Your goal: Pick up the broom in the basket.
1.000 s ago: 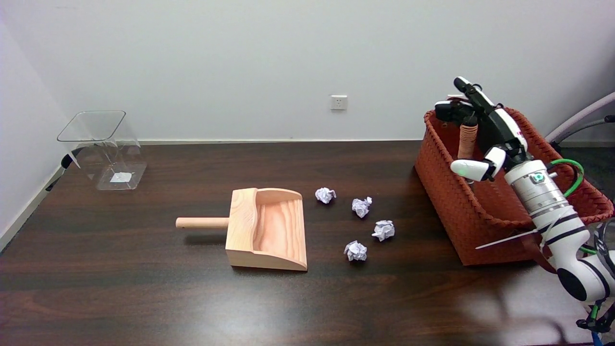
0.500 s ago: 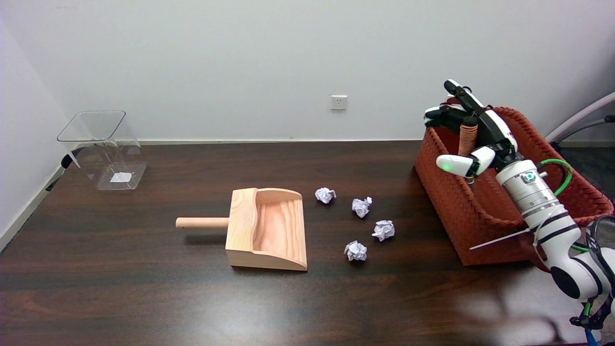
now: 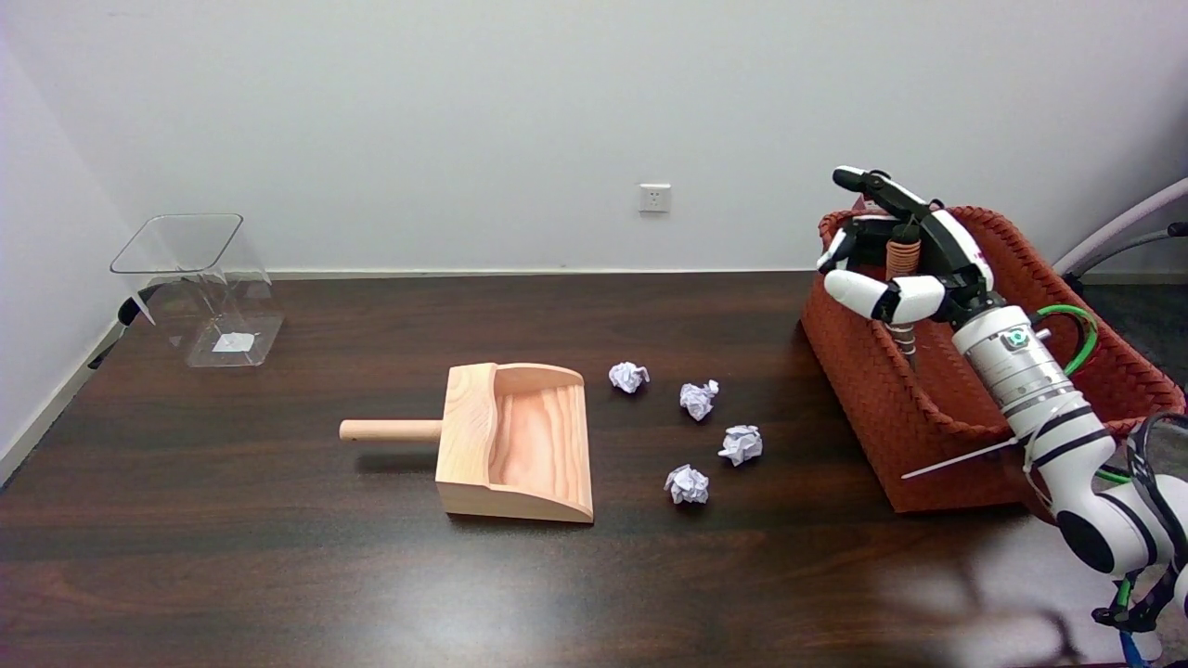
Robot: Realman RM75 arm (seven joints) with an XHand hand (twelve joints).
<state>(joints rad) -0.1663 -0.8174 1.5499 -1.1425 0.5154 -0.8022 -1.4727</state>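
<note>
Room: a pale wall with a socket (image 3: 654,198) stands behind a dark wooden surface (image 3: 278,557).
Basket: the red woven basket (image 3: 863,390) sits at the right end of the surface, well apart from the wooden dustpan (image 3: 515,441) at the middle.
Bin: a clear plastic bin (image 3: 200,288) stands at the far left corner.
Right hand: the right hand (image 3: 905,264) hangs over the basket's far left corner, its fingers (image 3: 863,289) still closing round the broom's handle; whether they press it firmly I cannot tell.
Broom: the broom (image 3: 900,278) stands nearly upright inside the basket, only its ribbed brown handle showing, the head hidden below the rim.
Paper: four crumpled paper balls (image 3: 698,399) lie between dustpan and basket.
Doing it well: in my judgement the fingers should settle fully round the handle before any pull, then lift straight up along the handle so the head clears the woven wall without dragging the basket.
Change: compared with a second ago, the hand has swung toward the basket's left wall and the lower fingers have risen and closed in on the handle; the broom and basket are unmoved.
</note>
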